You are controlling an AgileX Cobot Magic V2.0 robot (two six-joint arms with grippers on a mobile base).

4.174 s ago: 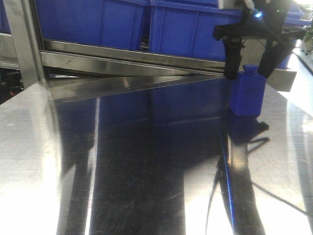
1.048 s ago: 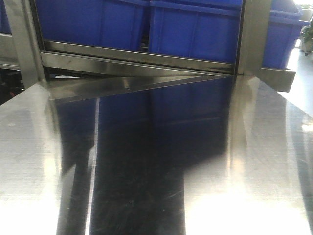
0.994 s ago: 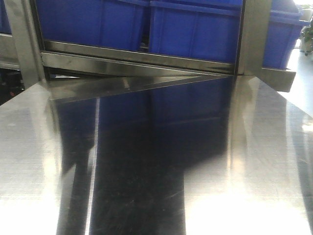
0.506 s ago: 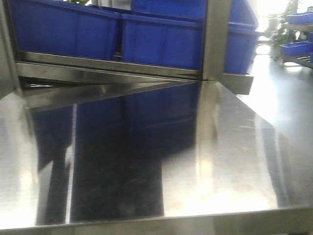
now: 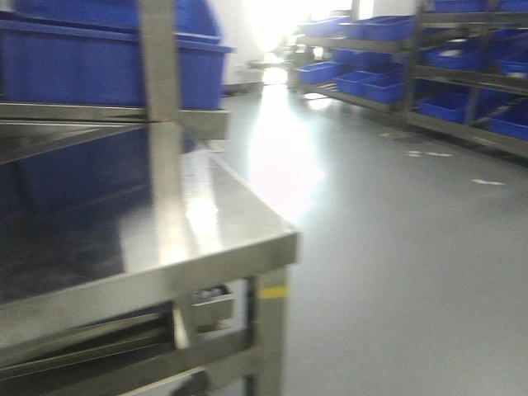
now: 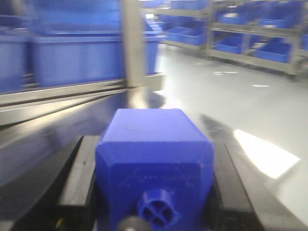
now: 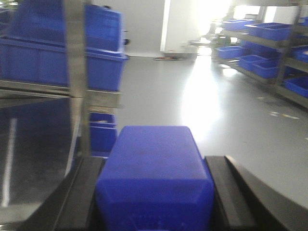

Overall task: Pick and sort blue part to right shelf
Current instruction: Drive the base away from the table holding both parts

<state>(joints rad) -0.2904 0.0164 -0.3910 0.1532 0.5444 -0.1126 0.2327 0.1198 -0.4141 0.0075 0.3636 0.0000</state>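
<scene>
In the left wrist view my left gripper (image 6: 154, 159) is shut on a blue part (image 6: 155, 159), a blocky piece with a round cross-shaped stub facing the camera. In the right wrist view my right gripper (image 7: 154, 178) is shut on a second blue part (image 7: 155, 168); black fingers (image 7: 224, 192) press on both its sides. Neither gripper nor part shows in the front view. A steel rack with large blue bins (image 5: 487, 82) stands far right across the floor; its roller rail cannot be made out.
The steel table (image 5: 206, 239) fills the left of the front view, its corner and leg (image 5: 268, 330) in the middle. A steel post (image 5: 161, 124) and blue bins (image 5: 74, 66) stand behind it. Grey floor (image 5: 396, 247) stretches right.
The front view has swung right: the table has slid to the left and the open floor and far shelves have come into view. The blue part seen on the table earlier is gone.
</scene>
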